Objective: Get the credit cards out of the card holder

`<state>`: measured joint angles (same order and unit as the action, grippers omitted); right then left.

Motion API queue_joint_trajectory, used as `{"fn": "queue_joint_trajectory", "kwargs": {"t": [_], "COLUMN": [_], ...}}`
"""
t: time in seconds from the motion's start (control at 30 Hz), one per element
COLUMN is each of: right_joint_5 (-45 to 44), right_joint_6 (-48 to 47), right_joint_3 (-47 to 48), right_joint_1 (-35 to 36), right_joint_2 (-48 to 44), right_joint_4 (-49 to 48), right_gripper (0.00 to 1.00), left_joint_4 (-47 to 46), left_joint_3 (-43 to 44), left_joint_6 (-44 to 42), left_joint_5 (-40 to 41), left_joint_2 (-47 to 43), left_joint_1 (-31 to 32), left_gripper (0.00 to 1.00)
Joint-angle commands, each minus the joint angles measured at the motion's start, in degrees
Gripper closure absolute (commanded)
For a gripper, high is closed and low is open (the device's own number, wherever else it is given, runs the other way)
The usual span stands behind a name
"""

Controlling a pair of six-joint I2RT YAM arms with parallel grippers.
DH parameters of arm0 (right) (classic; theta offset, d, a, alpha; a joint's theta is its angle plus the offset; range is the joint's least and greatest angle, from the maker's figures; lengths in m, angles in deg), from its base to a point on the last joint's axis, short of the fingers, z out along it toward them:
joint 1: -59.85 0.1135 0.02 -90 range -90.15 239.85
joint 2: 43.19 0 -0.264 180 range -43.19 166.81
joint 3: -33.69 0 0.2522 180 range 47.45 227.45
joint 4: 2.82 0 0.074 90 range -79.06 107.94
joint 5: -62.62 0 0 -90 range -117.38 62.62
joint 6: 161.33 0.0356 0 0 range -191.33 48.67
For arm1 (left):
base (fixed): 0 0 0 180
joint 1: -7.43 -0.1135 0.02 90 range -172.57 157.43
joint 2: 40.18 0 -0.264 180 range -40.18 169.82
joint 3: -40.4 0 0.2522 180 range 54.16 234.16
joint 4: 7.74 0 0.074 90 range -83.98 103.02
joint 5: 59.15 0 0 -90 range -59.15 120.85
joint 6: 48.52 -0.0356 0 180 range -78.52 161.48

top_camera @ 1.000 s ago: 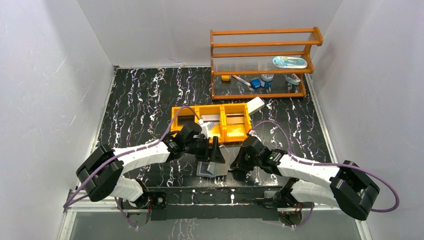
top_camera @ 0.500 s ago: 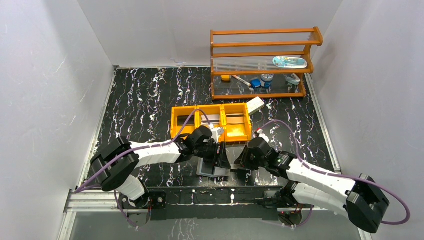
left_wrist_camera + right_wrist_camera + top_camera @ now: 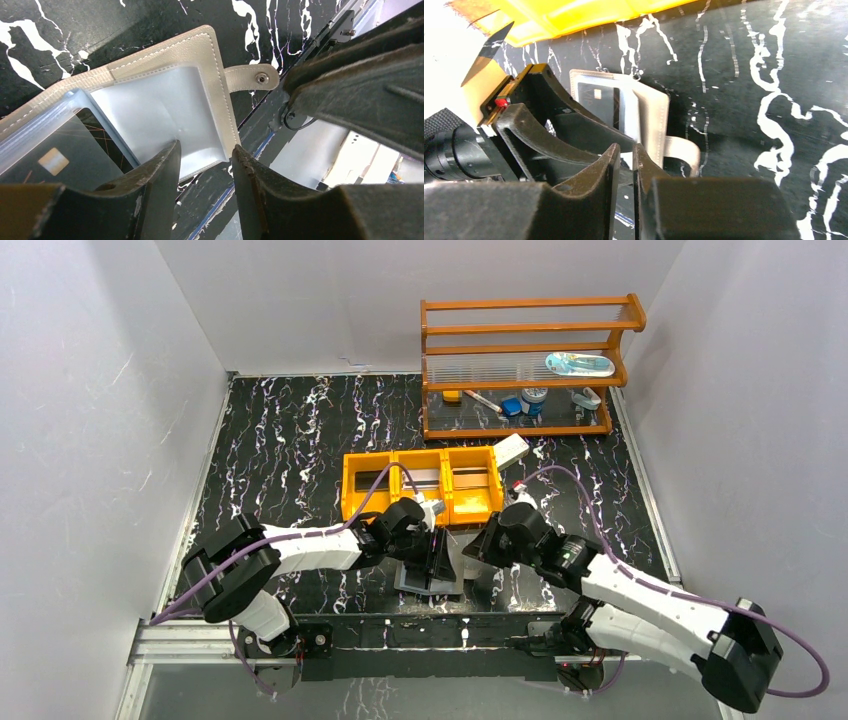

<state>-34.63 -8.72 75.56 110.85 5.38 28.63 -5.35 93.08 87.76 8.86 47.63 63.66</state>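
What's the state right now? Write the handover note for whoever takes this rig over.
Grippers: the left gripper is open, fingers apart over the card holder's corner, holding nothing. The right gripper has its jaws nearly together, nothing visible between them, beside the snap tab.
Things: the card holder lies open in front of the orange tray.
Done: the tray holds a dark card, a grey card and a brownish card, one per compartment.
Left: a chip card sits in the holder's clear sleeve; draw it out.
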Motion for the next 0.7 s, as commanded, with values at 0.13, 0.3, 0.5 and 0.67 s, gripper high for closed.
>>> {"fn": "queue_joint_trajectory", "kwargs": {"t": [0.13,0.3,0.5,0.67], "right_joint_5": [8.19,10.18,10.28,10.16], "right_joint_6": [-1.28,-2.12,-2.63,-2.53], "right_joint_3": [4.2,4.67,3.03,-0.42], "right_joint_1": [-0.29,-0.29,-0.31,-0.47], "right_joint_2": [9.67,14.42,19.55,22.17], "right_joint_4": [-11.84,-15.2,-14.62,-15.22], "right_gripper": [0.81,0.81,0.81,0.8], "left_joint_4": [1.88,1.88,1.88,4.15], "left_joint_3": [-1.54,-2.36,-3.02,-2.67], "left_joint_6": [-0.33,-0.23,-0.16,-0.34], "left_joint_5": [1.05,1.48,2.18,4.73], "left_joint_2": [-1.28,-2.02,-3.6,-8.65], "left_joint_1": [0.77,0.84,0.82,0.81], "left_gripper": [0.66,0.66,0.66,0.62]}}
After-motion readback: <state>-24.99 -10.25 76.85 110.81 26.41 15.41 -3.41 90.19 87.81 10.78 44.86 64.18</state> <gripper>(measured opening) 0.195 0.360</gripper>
